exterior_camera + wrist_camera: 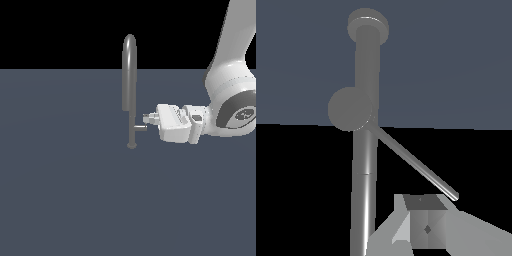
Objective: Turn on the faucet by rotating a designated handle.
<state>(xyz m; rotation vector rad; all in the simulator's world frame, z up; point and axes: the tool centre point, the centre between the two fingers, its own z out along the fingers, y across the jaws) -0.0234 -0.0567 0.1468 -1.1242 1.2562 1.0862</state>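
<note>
With the gripper [146,118] just beside the handle [139,127] of the faucet [129,75], its jaw spread not discernible, the arm should press steadily sideways on the lever [416,162] to swing it round

I see flat, even render light in both views, no cast shadows on the floor [60,200]. Background pure black. Soft sheen along the faucet [129,75] tube; white arm [230,60] bright, unclipped. Sharp throughout, no blur or edge distortion.
</note>
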